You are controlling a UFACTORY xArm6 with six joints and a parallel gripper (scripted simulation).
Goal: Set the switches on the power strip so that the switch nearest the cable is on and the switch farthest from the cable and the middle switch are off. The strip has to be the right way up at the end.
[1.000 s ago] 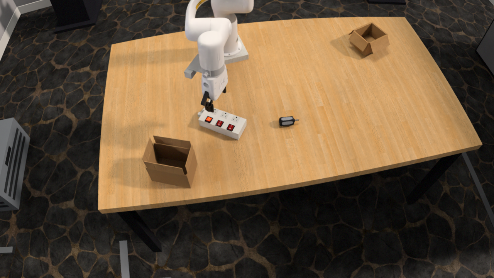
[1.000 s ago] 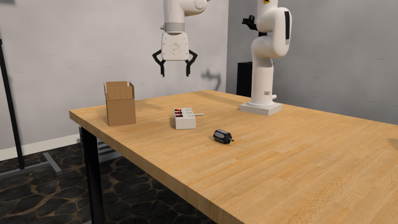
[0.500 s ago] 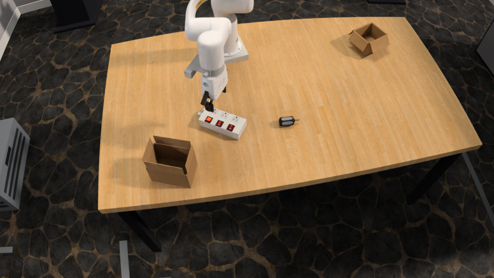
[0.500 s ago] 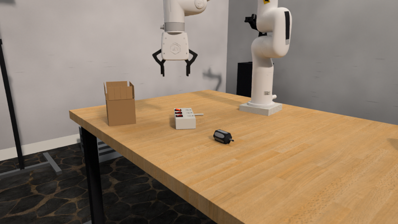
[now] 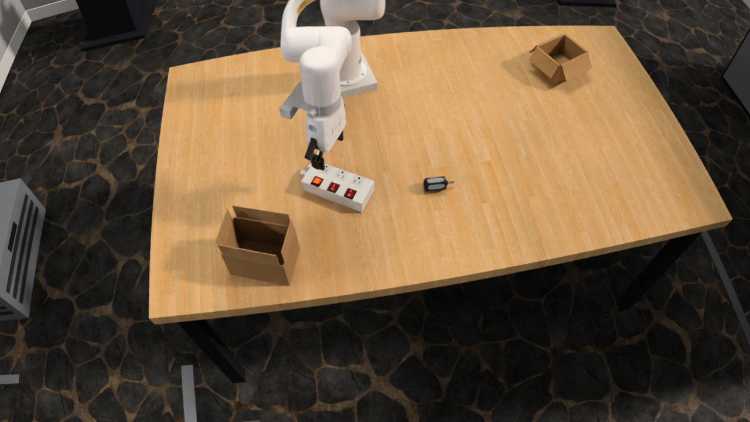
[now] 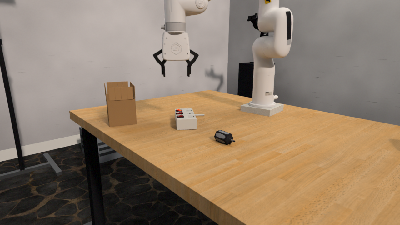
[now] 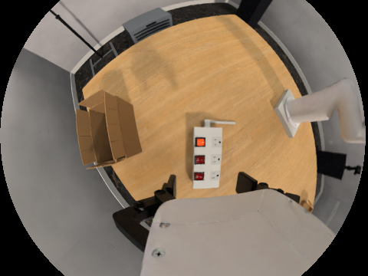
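Observation:
The white power strip [image 5: 343,180] [image 6: 186,122] [image 7: 217,159] lies right way up on the wooden table [image 5: 524,157]. Its short cable stub [image 6: 200,114] [image 7: 221,122] sticks out of one end. The switch nearest the cable [image 5: 316,180] [image 7: 201,142] glows bright orange. The middle switch [image 5: 333,186] [image 7: 199,159] and the farthest switch [image 5: 350,192] [image 7: 198,176] are dark red. My gripper [image 5: 327,150] [image 6: 176,75] [image 7: 208,184] is open and empty. It hangs high above the strip, touching nothing.
A tall open cardboard box [image 5: 259,246] [image 6: 120,104] [image 7: 104,130] stands left of the strip. A small black tool handle [image 5: 436,183] [image 6: 223,137] lies to its right. A smaller open box [image 5: 559,58] sits at the far right corner. The arm's base [image 5: 361,78] [image 6: 262,107] stands behind.

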